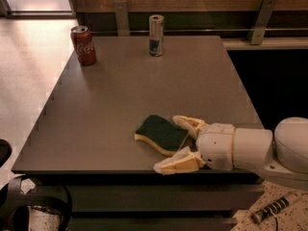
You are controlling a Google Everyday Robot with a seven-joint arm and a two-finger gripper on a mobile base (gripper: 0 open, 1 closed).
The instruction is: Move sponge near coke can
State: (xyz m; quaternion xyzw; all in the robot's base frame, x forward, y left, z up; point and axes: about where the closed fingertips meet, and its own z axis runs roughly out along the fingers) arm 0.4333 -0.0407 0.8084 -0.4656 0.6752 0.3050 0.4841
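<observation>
The sponge (159,133), dark green on top with pale yellow foam below, lies near the table's front edge, right of centre. My gripper (179,143) comes in from the right, open, with one cream finger (188,123) behind the sponge's right end and the other (175,164) in front of it, so the sponge's right end sits between them. The red coke can (83,45) stands upright at the table's far left corner, well away from the sponge.
A taller silver-and-blue can (156,35) stands at the far edge near the middle. The grey table (144,85) ends at a rail and wall behind. Pale floor lies to the left, a dark gap to the right. Dark cables lie at the lower left.
</observation>
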